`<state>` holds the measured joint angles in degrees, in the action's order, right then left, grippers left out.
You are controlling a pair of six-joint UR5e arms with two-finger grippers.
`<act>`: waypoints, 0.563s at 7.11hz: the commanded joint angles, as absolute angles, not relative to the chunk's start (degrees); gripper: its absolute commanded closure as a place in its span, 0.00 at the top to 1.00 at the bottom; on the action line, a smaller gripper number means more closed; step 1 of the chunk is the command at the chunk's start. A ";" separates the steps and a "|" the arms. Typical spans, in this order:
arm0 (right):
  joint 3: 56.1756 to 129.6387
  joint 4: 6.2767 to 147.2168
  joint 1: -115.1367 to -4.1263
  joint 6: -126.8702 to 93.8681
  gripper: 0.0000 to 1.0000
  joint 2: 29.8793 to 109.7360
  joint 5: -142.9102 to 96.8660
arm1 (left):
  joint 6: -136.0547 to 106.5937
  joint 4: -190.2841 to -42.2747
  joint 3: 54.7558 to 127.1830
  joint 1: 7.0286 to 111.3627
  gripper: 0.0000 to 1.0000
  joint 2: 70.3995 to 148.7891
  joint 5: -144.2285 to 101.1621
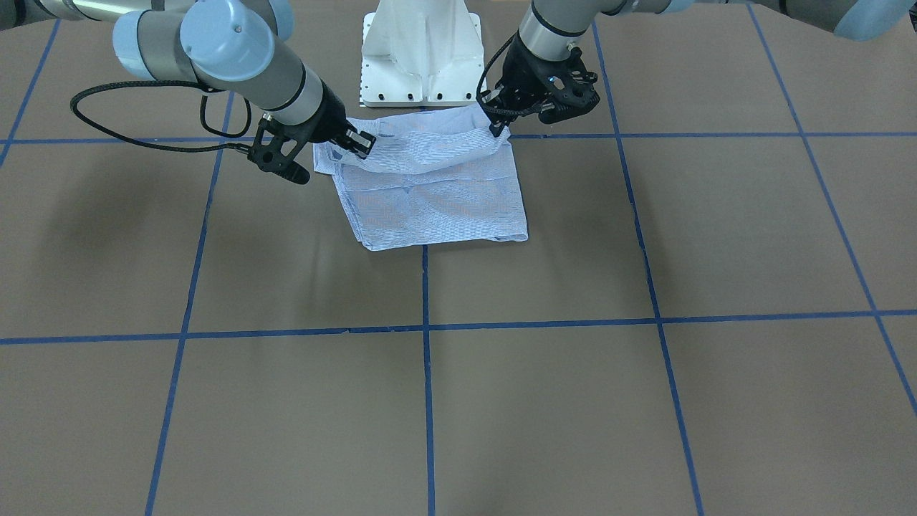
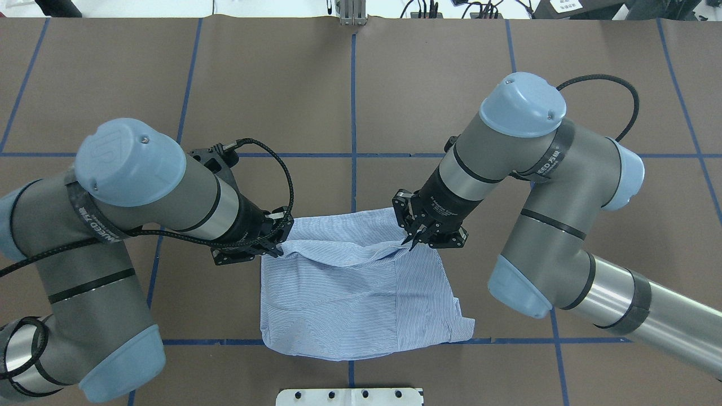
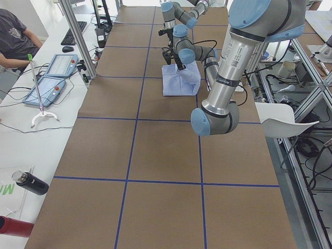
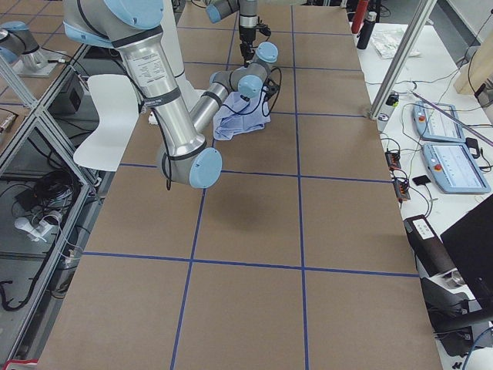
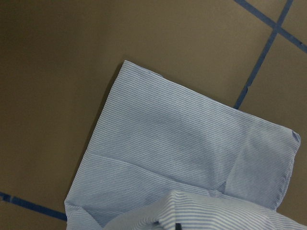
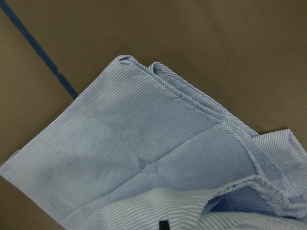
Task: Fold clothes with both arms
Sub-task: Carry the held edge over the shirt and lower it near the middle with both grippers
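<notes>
The light blue striped shirt [image 1: 437, 201] lies folded in a rough square on the brown table in front of the pedestal; it also shows in the overhead view [image 2: 338, 299]. One edge is lifted and sags between the grippers. My left gripper [image 2: 277, 243] [image 1: 496, 127] is shut on one end of that raised edge. My right gripper [image 2: 413, 238] [image 1: 358, 143] is shut on the other end. Both wrist views look down on the flat folded layers [image 5: 182, 143] [image 6: 120, 143], with the held fabric at their bottom edge.
The white pedestal base [image 1: 419, 57] stands just behind the shirt. Blue tape lines [image 1: 426, 337] grid the brown table. In the left side view a desk with tablets [image 3: 54, 67] and a seated person [image 3: 15, 36] lies beyond the table's left edge.
</notes>
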<state>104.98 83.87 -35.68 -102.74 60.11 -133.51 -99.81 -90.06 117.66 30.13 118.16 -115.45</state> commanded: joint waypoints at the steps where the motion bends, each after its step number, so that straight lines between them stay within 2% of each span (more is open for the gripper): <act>1: 100.83 83.76 -35.68 -99.33 0.00 59.77 -131.67 | -99.49 -91.48 115.41 31.02 0.00 118.21 -115.49; 4: 95.37 82.53 -35.68 -98.88 0.00 56.43 -131.04 | -98.44 -96.31 110.49 31.64 0.00 118.21 -114.88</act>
<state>97.28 82.86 -35.68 -99.06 57.69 -131.15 -98.59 -94.54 112.18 31.48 118.15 -115.25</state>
